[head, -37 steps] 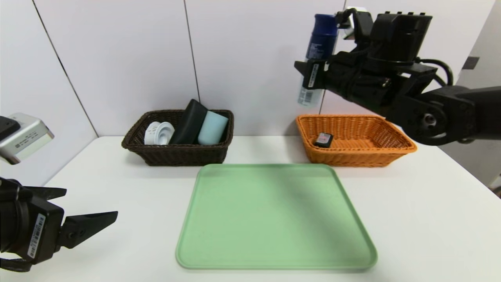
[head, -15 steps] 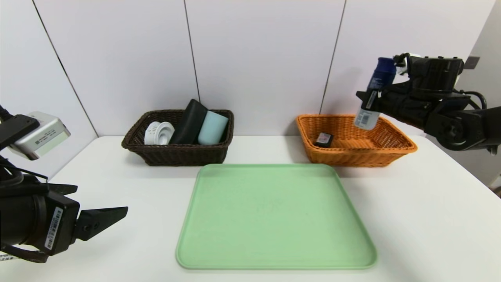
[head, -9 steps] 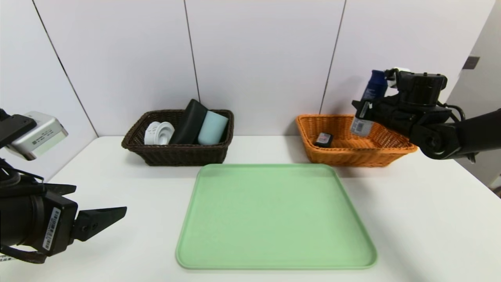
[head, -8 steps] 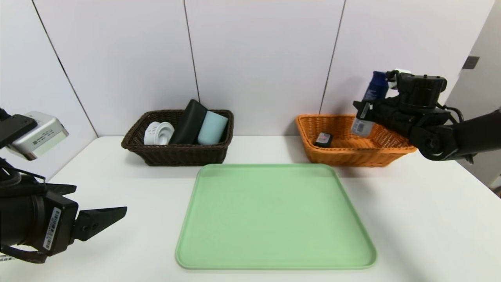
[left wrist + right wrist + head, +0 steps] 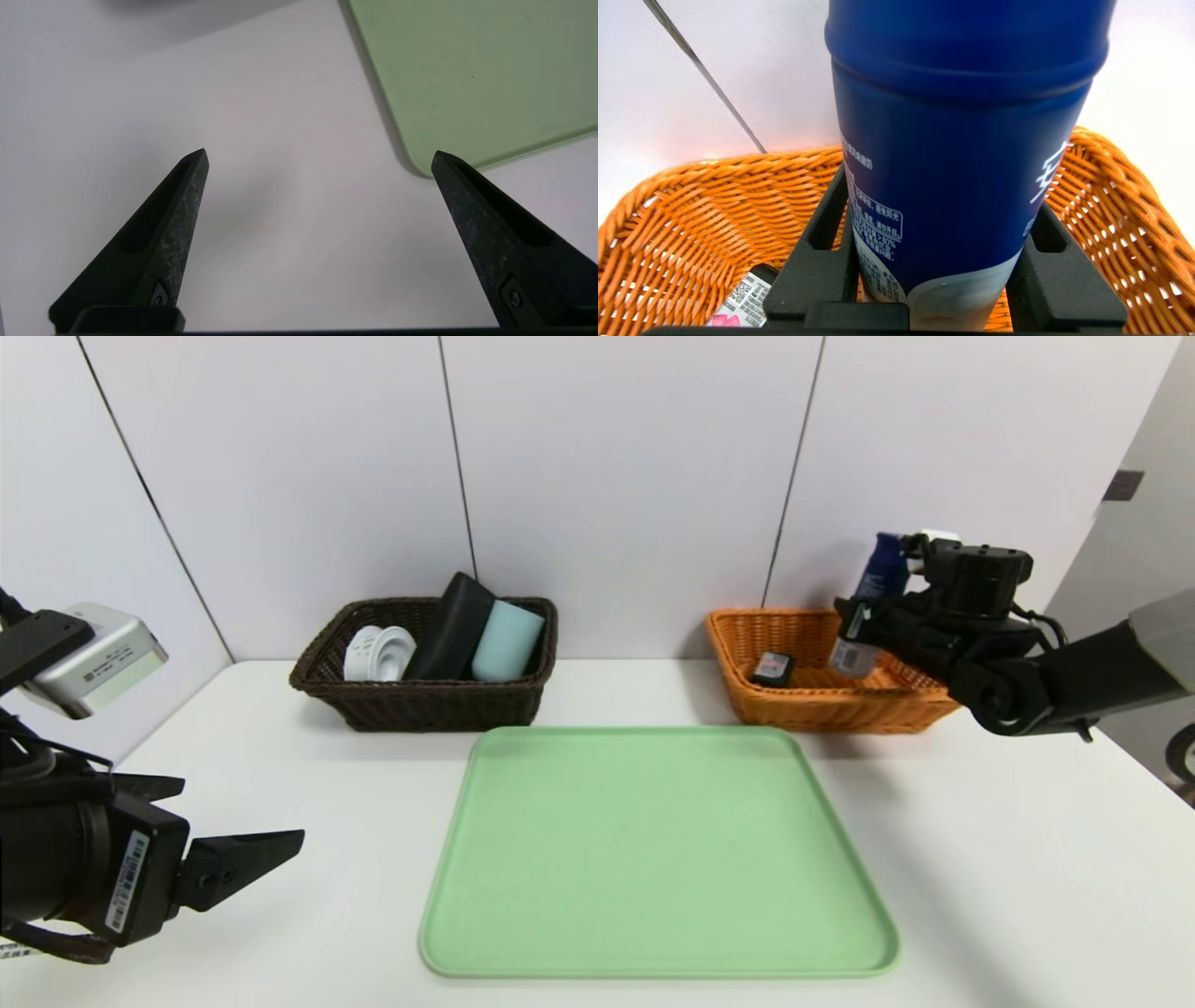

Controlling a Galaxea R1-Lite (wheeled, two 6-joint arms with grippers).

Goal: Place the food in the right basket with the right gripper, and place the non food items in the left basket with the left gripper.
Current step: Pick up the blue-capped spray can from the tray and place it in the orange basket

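1. I am holding the blue bottle (image 5: 868, 607) in the right end effector (image 5: 857, 625), whose jaws are clamped on either side of the bottle's lower body, as the right wrist view shows (image 5: 952, 186).
2. The bottle is hanging roughly upright over the orange basket (image 5: 803, 705) at the right rear of the table (image 5: 1027, 859), its bottom end dipping inside the rim; I cannot tell whether it is touching the floor of the basket.
3. A small dark packet (image 5: 772, 668) is lying in that basket, just beside the spot under the bottle.
4. I am judging this as the drop-off step for the food item: next I should be spreading the jaws to let go, then lifting clear without catching the wicker.
5. The left end effector (image 5: 317, 158) is idling low at the table's left front, jaws wide apart and gripping nothing, near the corner of the green tray (image 5: 653, 849).
6. The dark basket (image 5: 420, 709) is already holding several items.
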